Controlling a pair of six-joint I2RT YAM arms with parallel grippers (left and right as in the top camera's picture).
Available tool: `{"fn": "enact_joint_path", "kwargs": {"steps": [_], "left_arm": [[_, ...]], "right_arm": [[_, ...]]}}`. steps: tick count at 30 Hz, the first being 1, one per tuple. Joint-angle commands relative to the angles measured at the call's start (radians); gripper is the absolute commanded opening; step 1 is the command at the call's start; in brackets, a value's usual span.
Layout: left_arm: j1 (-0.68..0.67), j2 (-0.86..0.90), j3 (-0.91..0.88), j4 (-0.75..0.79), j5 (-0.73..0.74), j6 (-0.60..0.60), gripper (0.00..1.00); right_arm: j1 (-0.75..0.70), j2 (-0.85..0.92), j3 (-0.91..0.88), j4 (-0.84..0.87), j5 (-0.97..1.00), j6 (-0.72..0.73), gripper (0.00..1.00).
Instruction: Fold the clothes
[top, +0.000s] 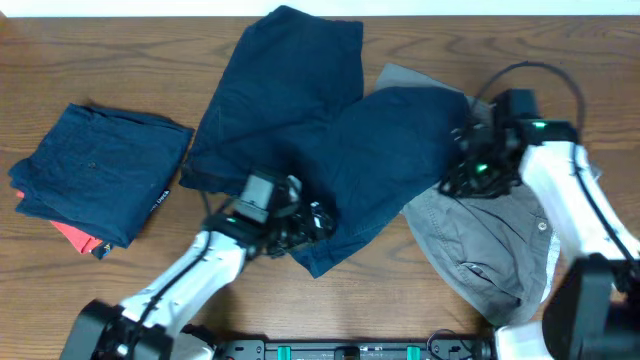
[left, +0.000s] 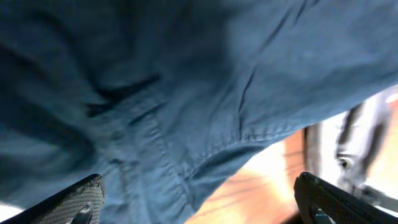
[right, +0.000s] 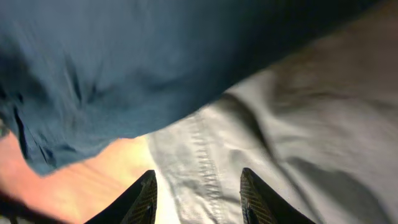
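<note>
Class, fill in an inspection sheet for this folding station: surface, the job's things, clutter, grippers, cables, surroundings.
Surface: wooden table, brown grain showing.
Job's things: navy shorts spread out mid-table, overlapping the grey garment on the right. A folded navy stack sits on the left, with a red item showing under it.
Clutter: nothing seen.
Grippers: left gripper open at the shorts' near edge. Right gripper open where the shorts meet the grey garment.
Cables: black cable loops above the right gripper.
Surroundings: pale strip along the far edge, dark bar along the near edge.
</note>
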Motion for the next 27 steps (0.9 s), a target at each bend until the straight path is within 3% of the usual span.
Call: {"fn": "enact_joint_path", "kwargs": {"steps": [1,2,3,7,9,11,14,17,19,25,27], "left_arm": [[-0.065,0.058,-0.008,0.055,-0.115,-0.050,0.98],[-0.080,0.085,-0.008,0.088,-0.118,-0.050,0.99],[-0.090,0.109,-0.008,0.115,-0.117,-0.051,0.94],[-0.106,0.208,-0.008,0.153,-0.116,-0.079,0.54],[-0.106,0.241,-0.008,0.136,-0.112,-0.105,0.41],[-0.106,0.255,-0.008,0.111,-0.111,-0.111,0.36],[-0.096,0.247,-0.008,0.061,-0.104,-0.111,0.19],[-0.062,0.233,-0.008,-0.003,-0.096,-0.110,0.12],[-0.021,0.216,-0.008,-0.058,-0.096,-0.087,0.10],[0.157,0.158,-0.008,-0.168,-0.089,0.030,0.09],[0.213,0.136,-0.008,-0.207,-0.088,0.069,0.09]], "right_arm": [[0.048,0.056,-0.027,0.008,-0.037,-0.060,0.42],[0.060,0.075,-0.035,0.024,-0.036,-0.060,0.42],[0.067,0.094,-0.045,0.053,-0.036,-0.059,0.42],[0.071,0.169,-0.083,0.213,-0.035,-0.047,0.32],[0.068,0.207,-0.097,0.294,0.006,-0.035,0.28],[0.057,0.246,-0.100,0.368,0.129,0.027,0.29],[0.018,0.287,-0.100,0.440,0.380,0.171,0.30],[-0.063,0.295,-0.100,0.482,0.523,0.247,0.36],[-0.144,0.295,-0.090,0.488,0.544,0.253,0.47],[-0.440,0.295,-0.040,0.444,0.532,0.329,0.66],[-0.534,0.295,-0.004,0.407,0.444,0.341,0.72]]}}
